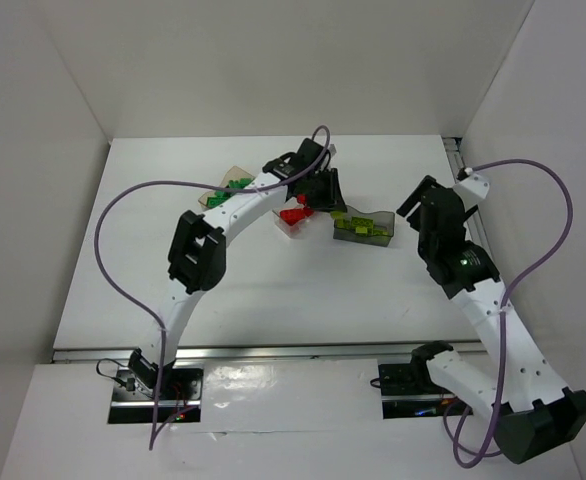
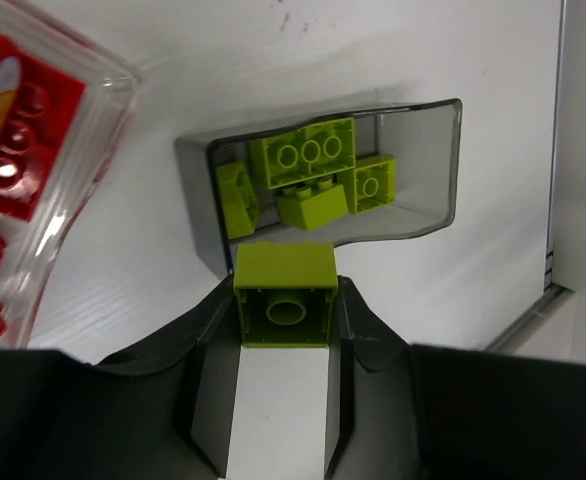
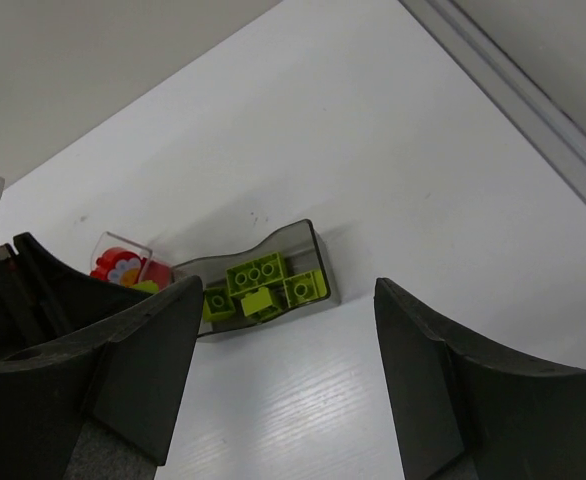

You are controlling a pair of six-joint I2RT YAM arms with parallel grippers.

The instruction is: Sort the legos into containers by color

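My left gripper (image 2: 286, 300) is shut on a yellow-green brick (image 2: 285, 265), held hollow side toward the camera just above the near wall of the smoky grey tray (image 2: 451, 165). Several yellow-green bricks (image 2: 303, 155) lie in that tray. The clear tray (image 2: 105, 105) to its left holds red bricks (image 2: 18, 115). In the top view the left gripper (image 1: 325, 195) is between the clear tray (image 1: 295, 231) and the grey tray (image 1: 385, 238). The tan tray (image 1: 216, 200) holds green bricks (image 1: 239, 184). My right gripper (image 3: 288, 330) is open and empty, raised to the right of the grey tray (image 3: 305, 233).
The right arm (image 1: 443, 225) hovers right of the trays. White walls close in the table on the left, back and right. A metal rail (image 3: 533, 95) runs along the right edge. The three trays sit close together at the back middle.
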